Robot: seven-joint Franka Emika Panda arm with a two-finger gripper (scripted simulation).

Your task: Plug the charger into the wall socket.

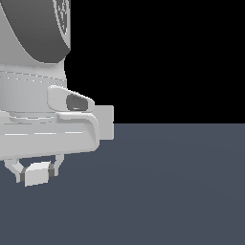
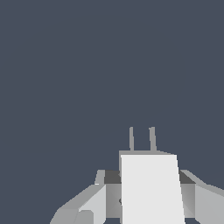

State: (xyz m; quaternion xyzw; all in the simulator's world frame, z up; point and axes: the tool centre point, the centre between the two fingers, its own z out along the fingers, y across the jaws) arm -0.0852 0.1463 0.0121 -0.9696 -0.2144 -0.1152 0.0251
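Charger (image 1: pixel 38 173) sits clamped between the gripper (image 1: pixel 36 168) fingers, above the floor, its two prongs (image 2: pixel 141 139) jutting forward.

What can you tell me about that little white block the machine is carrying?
The charger is a small, plain off-white box with flat faces. In the wrist view two thin grey prongs stick out of one end, side by side. It sits between the fingers of the gripper, which press on its two sides, and looks held off the dark grey floor. Nothing else touches it.
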